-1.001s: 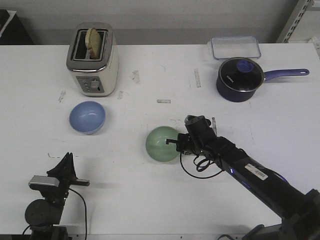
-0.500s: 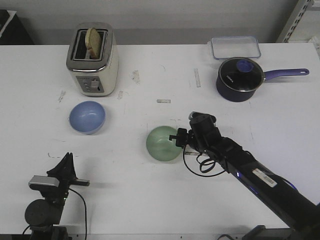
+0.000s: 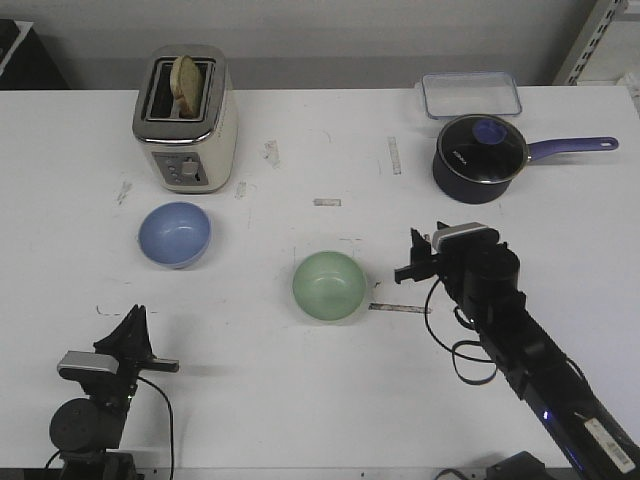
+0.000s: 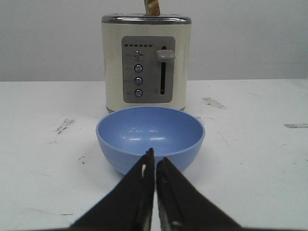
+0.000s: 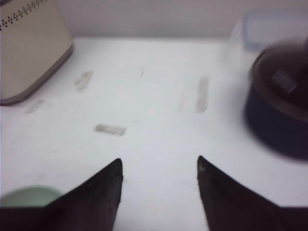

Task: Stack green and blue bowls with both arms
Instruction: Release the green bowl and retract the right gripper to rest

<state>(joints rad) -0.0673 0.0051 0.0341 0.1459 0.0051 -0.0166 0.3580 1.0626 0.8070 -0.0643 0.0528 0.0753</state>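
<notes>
The pale blue bowl (image 3: 175,234) sits upright in front of the toaster. My left gripper (image 3: 132,325) waits near the table's front edge, well short of it. In the left wrist view the blue bowl (image 4: 150,134) lies straight ahead of the left gripper (image 4: 155,155), which is shut on nothing. The mint green bowl (image 3: 329,286) stands upright by itself at mid-table. The right gripper (image 3: 410,265) hovers a short way to its right, apart from it. Through the right wrist camera that gripper (image 5: 160,163) is open and empty, with only the green bowl's edge (image 5: 26,195) showing beside one finger.
A cream toaster (image 3: 185,118) holding bread stands at the back left. A dark saucepan (image 3: 480,158) with a purple handle and a clear lidded container (image 3: 470,94) are at the back right. Tape marks dot the white table (image 3: 300,390).
The right gripper was at the green bowl's right rim. It has let go and drawn back to the right. The bowl, tilted a second ago, now rests level. The left arm is unmoved.
</notes>
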